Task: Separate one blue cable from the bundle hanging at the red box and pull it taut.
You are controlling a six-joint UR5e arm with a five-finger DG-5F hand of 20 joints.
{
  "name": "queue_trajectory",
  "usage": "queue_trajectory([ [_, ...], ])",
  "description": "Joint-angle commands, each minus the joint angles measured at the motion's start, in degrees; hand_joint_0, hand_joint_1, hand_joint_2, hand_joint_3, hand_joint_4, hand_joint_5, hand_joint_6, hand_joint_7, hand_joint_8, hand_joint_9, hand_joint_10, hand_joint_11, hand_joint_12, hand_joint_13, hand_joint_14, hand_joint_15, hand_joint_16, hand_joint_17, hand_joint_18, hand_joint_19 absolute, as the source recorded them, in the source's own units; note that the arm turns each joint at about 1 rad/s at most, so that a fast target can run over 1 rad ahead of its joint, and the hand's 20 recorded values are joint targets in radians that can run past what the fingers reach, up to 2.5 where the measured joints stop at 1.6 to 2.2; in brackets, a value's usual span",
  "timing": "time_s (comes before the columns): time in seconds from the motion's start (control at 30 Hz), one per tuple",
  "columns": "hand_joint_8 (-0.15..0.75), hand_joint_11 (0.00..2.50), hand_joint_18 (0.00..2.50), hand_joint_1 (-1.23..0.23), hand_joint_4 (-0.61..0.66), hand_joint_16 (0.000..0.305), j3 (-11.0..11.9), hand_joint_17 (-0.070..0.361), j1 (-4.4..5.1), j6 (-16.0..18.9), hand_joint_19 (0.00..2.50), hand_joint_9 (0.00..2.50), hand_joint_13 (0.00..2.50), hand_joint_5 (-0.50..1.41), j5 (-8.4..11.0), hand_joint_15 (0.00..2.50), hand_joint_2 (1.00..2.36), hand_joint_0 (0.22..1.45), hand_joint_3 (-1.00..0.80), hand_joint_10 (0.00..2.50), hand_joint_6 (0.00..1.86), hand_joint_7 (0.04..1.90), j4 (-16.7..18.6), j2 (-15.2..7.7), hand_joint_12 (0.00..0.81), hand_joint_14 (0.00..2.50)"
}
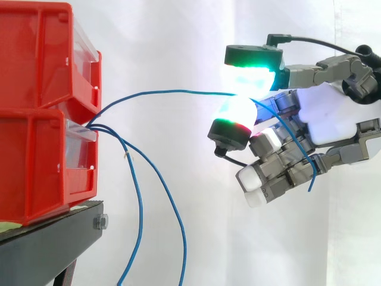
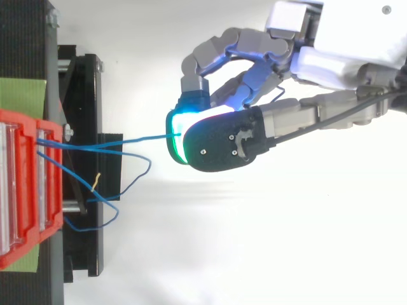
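One blue cable from the red box is pinched by the robot hand.

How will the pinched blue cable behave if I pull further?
Probably floppy: the blue cable bows between the red bin and the hand, and its tail droops past the palm. Being thin and smooth-looking, it may slip between the pads. Likely light; the other cables hang slack.
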Motion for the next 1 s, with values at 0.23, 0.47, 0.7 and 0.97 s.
queue_trajectory([
  [0.23, 0.258, 0.80, 0.50, -0.75, -0.10, 0.036, -0.03, 0.080, -0.09, 0.03, 0.42, 1.01, 0.73, -0.19, -0.05, 0.42, 1.02, 0.68, -0.20, 0.02, 0.94, 1.21, 0.06, -0.05, 0.292, 0.02],
  [0.47, 0.241, 0.76, 0.47, -0.70, -0.13, 0.037, -0.03, 0.083, 0.18, -0.06, 0.42, 0.95, 0.68, -0.21, -0.05, 0.40, 1.02, 0.70, -0.30, 0.02, 0.94, 1.15, 0.23, -0.05, 0.295, 0.02],
  [0.7, 0.238, 0.76, 0.47, -0.69, -0.15, 0.037, -1.78, 0.084, 0.35, 0.03, 0.42, 0.94, 0.67, -0.22, -0.05, 0.41, 1.02, 0.70, -0.31, 0.02, 0.95, 1.15, 2.25, -0.05, 0.296, 0.02],
  [0.97, 0.229, 0.76, 0.48, -0.69, -0.22, 0.037, -3.19, 0.084, 0.44, -0.15, 0.42, 0.95, 0.68, -0.22, -0.05, 0.40, 1.02, 0.73, -0.32, 0.02, 0.96, 1.16, 5.42, -0.05, 0.293, 0.02],
])
